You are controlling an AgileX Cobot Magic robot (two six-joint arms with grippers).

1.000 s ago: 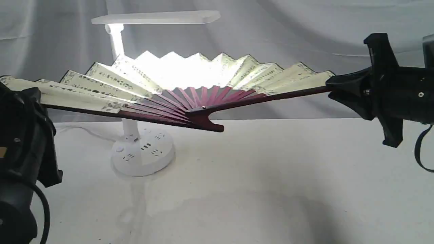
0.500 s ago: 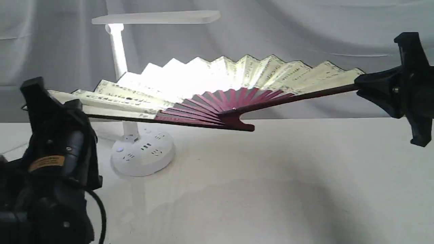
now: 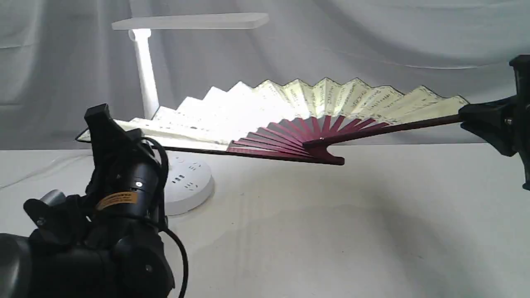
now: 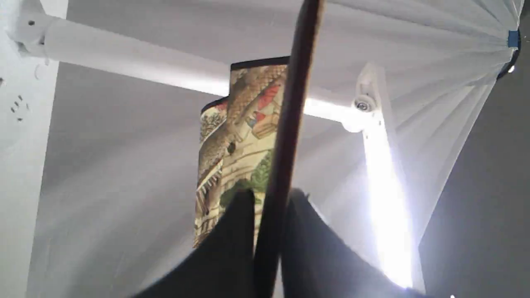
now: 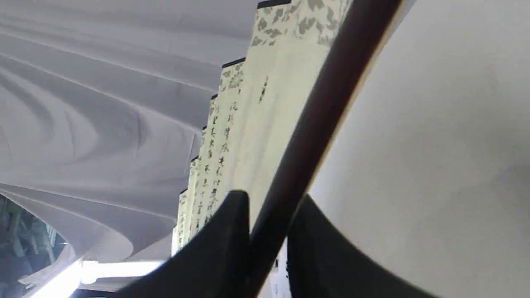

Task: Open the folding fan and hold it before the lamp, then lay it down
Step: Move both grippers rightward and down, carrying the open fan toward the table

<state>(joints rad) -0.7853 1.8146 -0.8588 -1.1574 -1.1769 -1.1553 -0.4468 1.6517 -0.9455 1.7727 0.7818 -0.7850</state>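
The folding fan is spread wide and hangs in the air above the table, in front of the lamp. The lamp's light glows through the fan's left pleats. My left gripper is shut on the left guard, and in the left wrist view its fingers pinch that dark guard beside a painted leaf. My right gripper is shut on the right guard. Its fingers clamp the maroon guard next to the calligraphy leaf.
The lamp's round base with sockets stands on the white table, partly behind my left arm. Its flat head reaches rightward above the fan's left part. Grey cloth hangs behind.
Both grippers have carried the open fan to the right and slightly down. The left arm has come well into view, and the lit patch now falls on the fan's left pleats.
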